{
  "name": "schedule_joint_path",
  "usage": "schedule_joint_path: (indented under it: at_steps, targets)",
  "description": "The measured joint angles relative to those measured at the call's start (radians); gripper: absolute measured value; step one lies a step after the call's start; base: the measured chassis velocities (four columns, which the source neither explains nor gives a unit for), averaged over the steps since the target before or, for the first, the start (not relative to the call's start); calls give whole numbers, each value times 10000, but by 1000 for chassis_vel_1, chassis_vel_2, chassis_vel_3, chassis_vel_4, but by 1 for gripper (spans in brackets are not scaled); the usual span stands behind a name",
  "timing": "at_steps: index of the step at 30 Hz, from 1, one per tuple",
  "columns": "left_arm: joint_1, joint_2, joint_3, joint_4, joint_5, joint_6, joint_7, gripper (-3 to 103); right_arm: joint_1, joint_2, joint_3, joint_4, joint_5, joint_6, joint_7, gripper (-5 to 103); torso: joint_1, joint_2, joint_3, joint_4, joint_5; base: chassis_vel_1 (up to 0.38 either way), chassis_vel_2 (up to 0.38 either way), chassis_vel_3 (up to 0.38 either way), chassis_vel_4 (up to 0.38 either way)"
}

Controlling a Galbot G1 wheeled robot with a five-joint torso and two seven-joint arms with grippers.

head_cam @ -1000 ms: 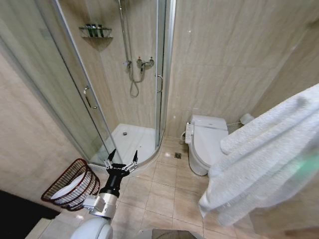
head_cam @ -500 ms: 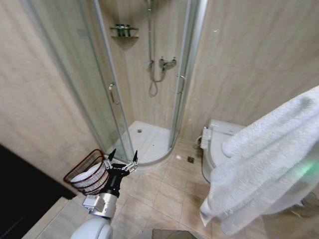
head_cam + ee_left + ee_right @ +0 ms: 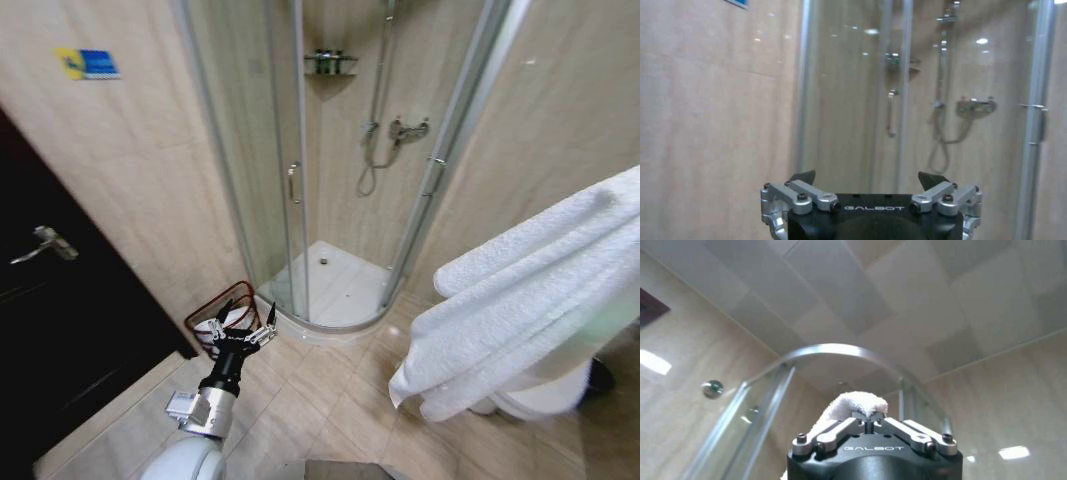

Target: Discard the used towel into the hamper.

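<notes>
As the view has swung left toward the door (image 3: 60, 300), the hamper (image 3: 222, 318) sits nearer centre, just beyond the released left end effector (image 3: 243, 333), while the right end effector (image 3: 869, 418) stays clenched on the towel (image 3: 520, 300), not yet dropped.

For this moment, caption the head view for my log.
Right gripper holds white towel aloft; open left gripper hovers before hamper beside shower.

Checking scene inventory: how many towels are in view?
2. One white towel hangs at the right, pinched in the right gripper. Another white cloth lies in the hamper behind the open left gripper; more may be hidden underneath.
</notes>
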Motion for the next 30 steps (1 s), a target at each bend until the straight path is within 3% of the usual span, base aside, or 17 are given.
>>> schedule_joint_path:
  at_steps: [30]
  targets:
    - [0, 0, 0, 0, 0, 0, 0, 100, 34, 48, -76, -105, -13, 18, -146, 2, -6, -10, -6, 1, 0, 127, 126, 130, 126]
